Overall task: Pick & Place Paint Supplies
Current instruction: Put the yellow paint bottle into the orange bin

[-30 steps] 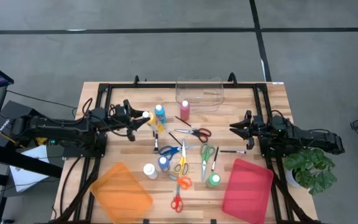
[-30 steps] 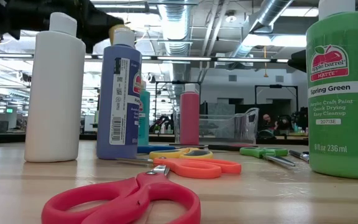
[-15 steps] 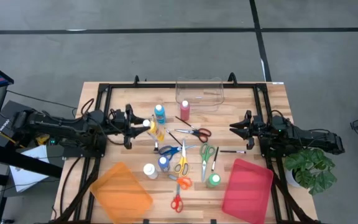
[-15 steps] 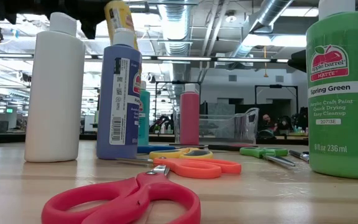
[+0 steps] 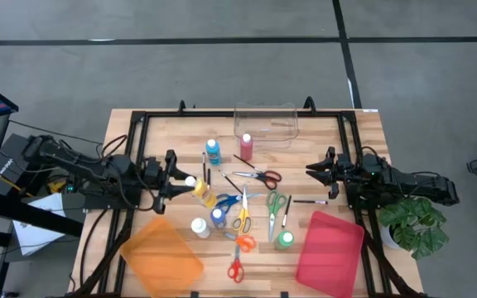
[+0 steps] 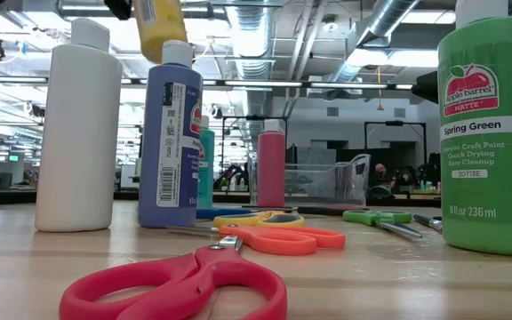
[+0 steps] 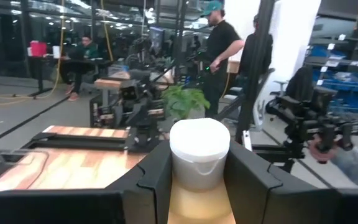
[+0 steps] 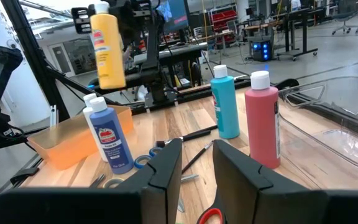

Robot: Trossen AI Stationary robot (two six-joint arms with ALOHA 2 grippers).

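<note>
Paint supplies lie scattered over the slatted wooden table [image 5: 156, 132], and the dark-blue bottle [image 5: 217, 217] near its middle serves as the landmark. One yellow bottle [image 5: 200, 189] hangs in the air just left of and behind that landmark: the left gripper [image 5: 187, 181] is clamped on its white cap, fingers [image 7: 151, 174] pressed to either side. From the right wrist it shows as a smooth yellow cylinder held clear above the tabletop.

Just left of the dark-blue bottle stands a plain white bottle [image 5: 198, 226]. Farther back are a teal bottle [image 5: 213, 151] and a red bottle [image 5: 246, 147], both round-shouldered with white caps, and beyond them a clear rectangular plastic bin [image 5: 265, 122]. To the landmark's right stands a green bottle [image 5: 285, 239].

Yellow-handled scissors [image 5: 242, 217] lie just right of the dark-blue bottle, orange ones [image 5: 243, 242] in front of it, red ones [image 5: 235, 269] nearer still. Thin dark brushes [image 5: 208, 175] lie behind.

An orange translucent tray [image 5: 162, 255] lies front-left, a red one [image 5: 330, 252] front-right.

The right gripper [image 5: 310, 170] waits far to the right, its fingers [image 8: 164, 168] slightly apart and gripping nothing.
</note>
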